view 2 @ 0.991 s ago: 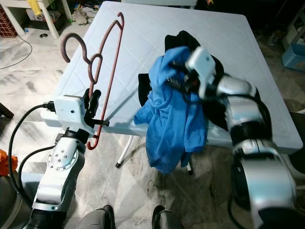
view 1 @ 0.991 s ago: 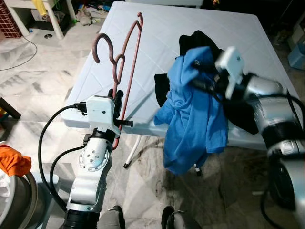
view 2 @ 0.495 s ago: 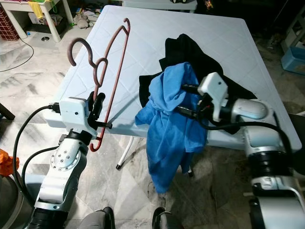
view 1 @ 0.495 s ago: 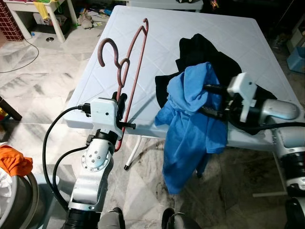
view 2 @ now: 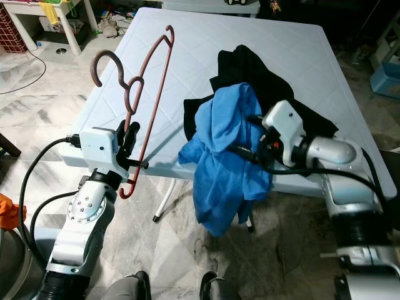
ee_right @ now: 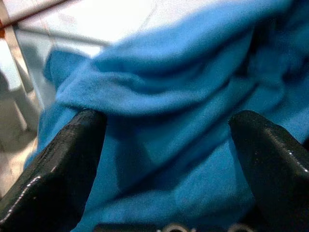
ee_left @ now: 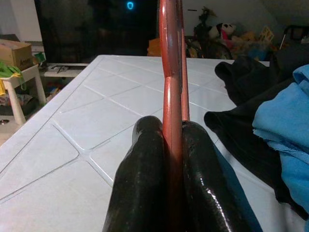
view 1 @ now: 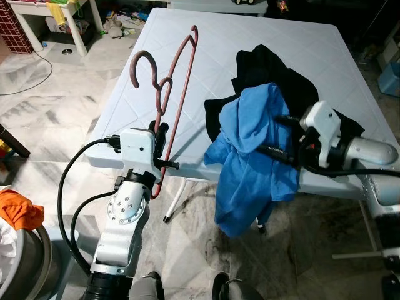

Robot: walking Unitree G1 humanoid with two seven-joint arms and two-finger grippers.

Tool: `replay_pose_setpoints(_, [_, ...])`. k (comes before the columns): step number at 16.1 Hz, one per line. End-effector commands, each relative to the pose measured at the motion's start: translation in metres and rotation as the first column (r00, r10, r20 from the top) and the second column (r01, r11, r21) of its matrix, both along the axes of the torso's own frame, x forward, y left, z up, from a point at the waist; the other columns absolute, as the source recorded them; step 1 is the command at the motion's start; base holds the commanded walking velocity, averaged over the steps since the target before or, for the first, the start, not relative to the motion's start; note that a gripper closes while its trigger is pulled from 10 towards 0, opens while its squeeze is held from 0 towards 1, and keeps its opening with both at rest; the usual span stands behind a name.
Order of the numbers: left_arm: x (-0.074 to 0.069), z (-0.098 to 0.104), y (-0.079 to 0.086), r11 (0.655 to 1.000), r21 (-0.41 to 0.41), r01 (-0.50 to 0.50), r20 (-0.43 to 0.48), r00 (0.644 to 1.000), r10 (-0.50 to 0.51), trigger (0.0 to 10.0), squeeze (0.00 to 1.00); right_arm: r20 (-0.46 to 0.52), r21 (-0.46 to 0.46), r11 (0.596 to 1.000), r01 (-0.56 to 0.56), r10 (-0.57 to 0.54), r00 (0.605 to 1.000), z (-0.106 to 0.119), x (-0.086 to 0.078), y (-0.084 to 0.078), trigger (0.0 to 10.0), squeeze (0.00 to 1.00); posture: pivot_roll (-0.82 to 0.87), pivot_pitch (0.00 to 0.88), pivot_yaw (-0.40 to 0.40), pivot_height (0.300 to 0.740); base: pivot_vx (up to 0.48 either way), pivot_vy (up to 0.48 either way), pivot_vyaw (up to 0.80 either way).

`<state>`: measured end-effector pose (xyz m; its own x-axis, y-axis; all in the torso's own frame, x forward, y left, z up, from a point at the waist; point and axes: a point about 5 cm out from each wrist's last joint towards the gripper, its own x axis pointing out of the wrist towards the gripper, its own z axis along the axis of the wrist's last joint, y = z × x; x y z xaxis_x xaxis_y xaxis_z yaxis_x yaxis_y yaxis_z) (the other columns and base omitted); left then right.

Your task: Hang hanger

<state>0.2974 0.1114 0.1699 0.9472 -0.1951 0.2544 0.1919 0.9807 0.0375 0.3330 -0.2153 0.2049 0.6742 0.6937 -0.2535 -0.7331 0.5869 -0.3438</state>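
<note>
While the left gripper (view 1: 160,145) pinches the red hanger (view 1: 177,100) upright at centre-left, the right gripper (ee_right: 166,145) gapes wide against the blue shirt (view 1: 253,156) at centre. Closing on one shirt edge, I judge, would help threading.

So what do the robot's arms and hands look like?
Both arms are shiny silver metal, built from rounded segments. The left arm has a round joint with little screws, a white box at its wrist and thick black cables looping beside it. The right arm has a white wrist box too. Each hand has two long, glossy black fingers.
</note>
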Motion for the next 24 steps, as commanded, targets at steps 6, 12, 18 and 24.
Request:
replay_pose_setpoints(6, [0.0, -0.02, 0.0, 1.0, 0.024, 0.01, -0.095, 0.995, -0.008, 10.0, 0.0, -0.026, 0.02, 0.998, 0.065, -0.065, 0.998, -0.003, -0.018, -0.007, 10.0, 0.1, -0.03, 0.21, -0.033, 0.74, 0.0, 0.0, 0.0])
replay_pose_setpoints(12, [0.004, -0.019, -0.007, 0.998, 0.032, 0.058, -0.097, 0.994, -0.054, 10.0, 0.0, -0.119, 0.024, 0.991, 0.13, -0.126, 0.985, -0.047, -0.041, 0.009, 10.0, 0.0, -0.06, 0.212, 0.004, 0.74, 0.0, 0.0, 0.0])
replay_pose_setpoints(18, [0.006, -0.019, -0.008, 0.997, 0.035, 0.064, -0.096, 0.994, -0.061, 10.0, 0.0, -0.163, 0.17, 0.945, 0.278, -0.251, 0.954, -0.066, -0.03, 0.034, 0.0, 0.0, -0.05, 0.207, 0.006, 0.74, 0.0, 0.0, 0.0])
replay_pose_setpoints(24, [0.005, -0.019, -0.007, 0.999, 0.024, 0.047, -0.093, 0.995, -0.045, 10.0, 0.0, -0.162, 0.319, 0.853, 0.414, -0.381, 0.91, -0.061, -0.005, 0.041, 0.0, 0.0, -0.04, 0.202, -0.014, 0.74, 0.0, 0.0, 0.0])
